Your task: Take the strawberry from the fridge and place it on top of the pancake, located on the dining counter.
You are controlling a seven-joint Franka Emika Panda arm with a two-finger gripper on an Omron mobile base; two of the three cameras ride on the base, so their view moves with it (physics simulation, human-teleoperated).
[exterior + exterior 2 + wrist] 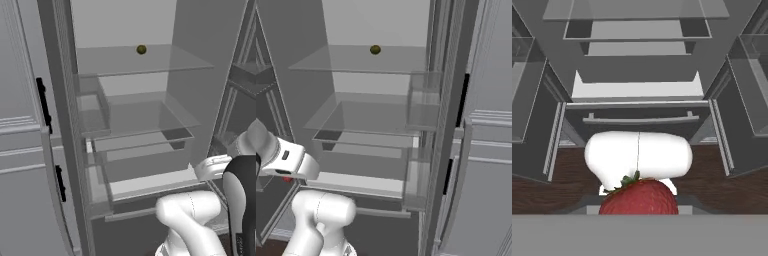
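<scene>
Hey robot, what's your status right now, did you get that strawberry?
Gripper shut on the strawberry. Hand low, facing the open fridge. Small olive-green fruit on upper glass shelf. Nothing in the way.

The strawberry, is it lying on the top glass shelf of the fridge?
No, the strawberry sits low, close before the hand camera, while the top glass shelf carries a small olive-green fruit.

Glossy white robot arm [187, 215] with smooth rounded casings, bulbous elbow segment, dark grey joint [242, 200] with a black inner band and faint pale lettering, white wrist link [293, 160] with a small dark rectangular mark, softly rendered plastic finish
</scene>
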